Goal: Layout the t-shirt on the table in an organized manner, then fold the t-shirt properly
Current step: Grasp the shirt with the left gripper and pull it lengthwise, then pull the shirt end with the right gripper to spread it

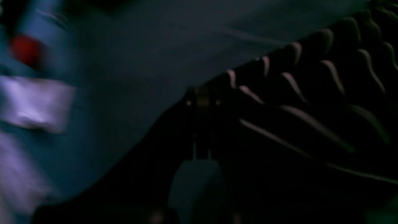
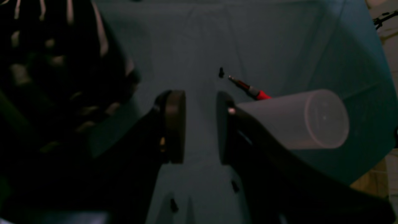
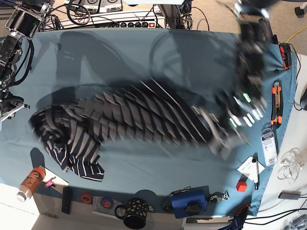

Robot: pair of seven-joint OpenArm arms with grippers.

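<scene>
The left gripper (image 3: 221, 139) is clamped on one end of the t-shirt (image 3: 124, 120), which stretches as a long band across the middle of the table (image 3: 120, 52), its long axis running from that grip away to a bunched heap at the far end. The pull therefore looks set to run along this axis. The right gripper (image 2: 196, 124), jaws parted and holding nothing, hangs over bare cloth beside that heaped end, so it is the nearer arm there; a translucent cup (image 2: 298, 119) lies just beside it.
</scene>
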